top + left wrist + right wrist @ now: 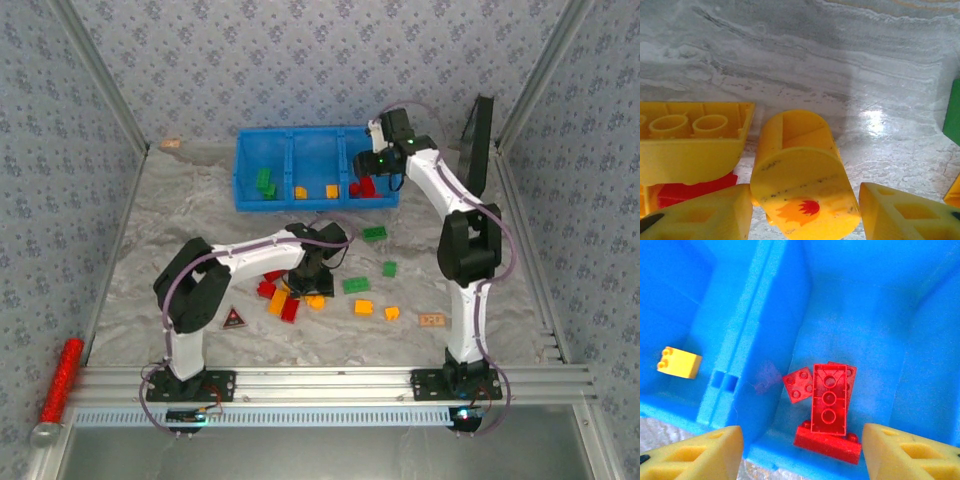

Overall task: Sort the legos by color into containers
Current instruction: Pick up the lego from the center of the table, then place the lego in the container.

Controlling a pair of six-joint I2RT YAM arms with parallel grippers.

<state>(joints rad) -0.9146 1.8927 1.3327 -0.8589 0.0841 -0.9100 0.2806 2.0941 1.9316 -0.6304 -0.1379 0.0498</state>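
The blue bin (243, 170) holds green legos (265, 183) on the left, yellow ones (316, 191) in the middle and red ones (362, 187) on the right. My right gripper (370, 165) hovers open over the red compartment. Below it (802, 452) lie several red legos (829, 399), and a yellow lego (679, 363) sits past the divider (755, 315). My left gripper (305, 283) is down in the loose pile. In the left wrist view it (805, 217) is closing on a rounded yellow lego with a flame print (800, 175).
Loose on the table are green legos (374, 233) (355, 285), orange ones (363, 307) (392, 313) and red ones (290, 310). An upturned yellow lego (690, 145) lies beside my left fingers. A dark triangular tag (234, 319), a red glittery cylinder (60, 378) and a black panel (480, 145) are nearby.
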